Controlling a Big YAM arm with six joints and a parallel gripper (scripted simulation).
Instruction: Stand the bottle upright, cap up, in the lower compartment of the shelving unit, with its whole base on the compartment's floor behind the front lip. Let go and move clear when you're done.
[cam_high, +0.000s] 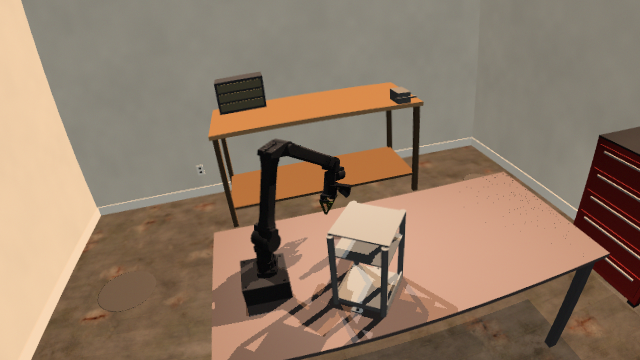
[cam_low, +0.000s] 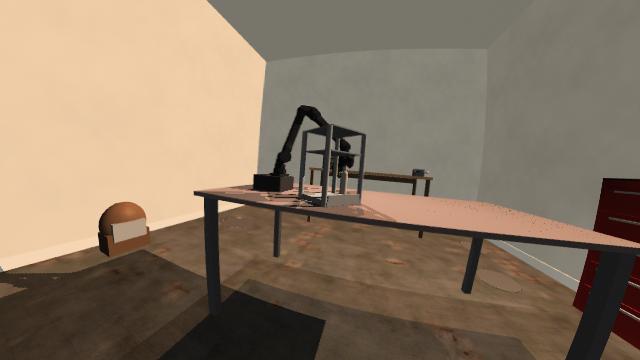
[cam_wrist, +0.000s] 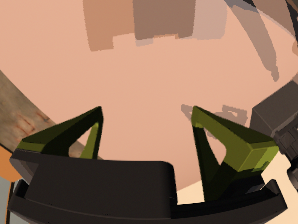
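Observation:
The shelving unit (cam_high: 367, 260) stands on the pink table, with a pale top, grey posts and two compartments; it also shows in the exterior view (cam_low: 331, 167). Its lower compartment (cam_high: 365, 286) shows only pale floor and shadow. A small pale upright shape (cam_low: 343, 187), probably the bottle, shows through the frame on the table behind the unit. It is hidden in the top view and does not appear in the wrist view. My gripper (cam_high: 326, 204) hangs fingers down just behind the unit's far left corner, above the table. In the wrist view the gripper (cam_wrist: 147, 112) is open, with only table between its fingers.
The arm's black base (cam_high: 265, 287) sits on the table left of the unit. An orange workbench (cam_high: 315, 107) stands behind the table at the wall. A red drawer cabinet (cam_high: 612, 210) stands at the right.

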